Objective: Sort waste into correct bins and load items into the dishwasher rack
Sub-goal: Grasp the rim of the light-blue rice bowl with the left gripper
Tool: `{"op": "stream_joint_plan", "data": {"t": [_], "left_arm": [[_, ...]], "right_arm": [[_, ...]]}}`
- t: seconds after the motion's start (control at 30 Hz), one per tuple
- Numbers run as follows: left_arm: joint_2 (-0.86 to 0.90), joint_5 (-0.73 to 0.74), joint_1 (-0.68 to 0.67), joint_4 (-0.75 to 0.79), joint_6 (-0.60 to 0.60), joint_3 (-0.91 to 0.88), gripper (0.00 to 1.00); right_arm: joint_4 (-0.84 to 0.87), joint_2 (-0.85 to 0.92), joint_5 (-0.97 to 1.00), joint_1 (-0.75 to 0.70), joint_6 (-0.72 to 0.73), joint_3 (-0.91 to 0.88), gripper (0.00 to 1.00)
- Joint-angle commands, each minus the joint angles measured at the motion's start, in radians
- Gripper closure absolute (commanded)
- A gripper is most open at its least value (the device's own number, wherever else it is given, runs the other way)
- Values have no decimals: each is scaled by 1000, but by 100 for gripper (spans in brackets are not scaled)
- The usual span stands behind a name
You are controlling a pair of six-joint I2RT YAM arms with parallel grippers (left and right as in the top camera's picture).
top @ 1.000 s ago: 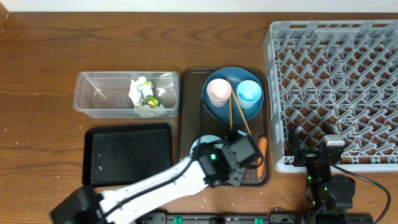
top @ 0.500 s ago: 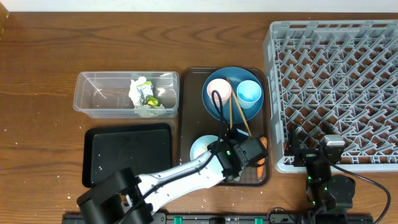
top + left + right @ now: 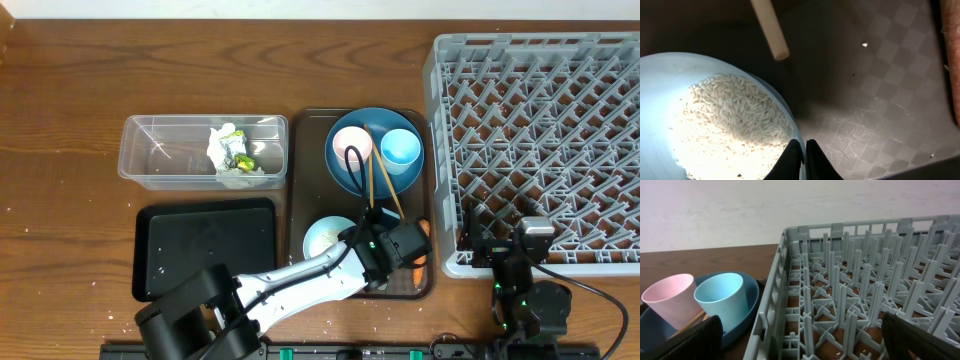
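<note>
A: Two sets checked. Left jaws narrow, pinched on pale blue bowl (image 3: pixel 665 70) rim, 3 o'clock side; rice (image 3: pixel 730 130) inside.
B: Bowl location?
A: On brown tray (image 3: pixel 305 150), 6 o'clock of blue plate (image 3: pixel 375 118). Carrot (image 3: pixel 951 60) at bowl's 3 o'clock. Right jaws wide apart, near rack (image 3: pixel 850 280), its 7 o'clock edge.

Surface: dark brown wooden table (image 3: pixel 150 60), grain running left to right.

Items resting directly on it:
- A clear plastic tub (image 3: pixel 160 150) at 9 o'clock.
- A shallow black tray (image 3: pixel 205 245) at 8 o'clock, just beside the tub's near side.
- A brown serving tray (image 3: pixel 296 200) at centre, extending toward 6 o'clock, its left rim close to both bins.
- A grey dishwasher rack (image 3: pixel 540 110) at 3 o'clock, just beside the serving tray.
- A few white specks (image 3: pixel 111 316) loose at 7 o'clock.
</note>
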Motion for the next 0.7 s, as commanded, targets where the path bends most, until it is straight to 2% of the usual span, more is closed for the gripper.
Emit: {"op": "stream_joint_plan", "data": {"t": [0.0, 0.27, 0.43, 0.67], "left_arm": [[5, -20, -2, -15, 2, -6, 93], [-53, -34, -1, -18, 47, -5, 93], [-178, -34, 11, -56, 59, -5, 94], [-399, -34, 113, -202, 76, -5, 94]], "right_arm": [[-4, 0, 6, 8, -6, -2, 1], [-4, 0, 6, 8, -6, -2, 1], [-4, 0, 6, 8, -6, -2, 1], [-4, 0, 6, 8, -6, -2, 1]]}}
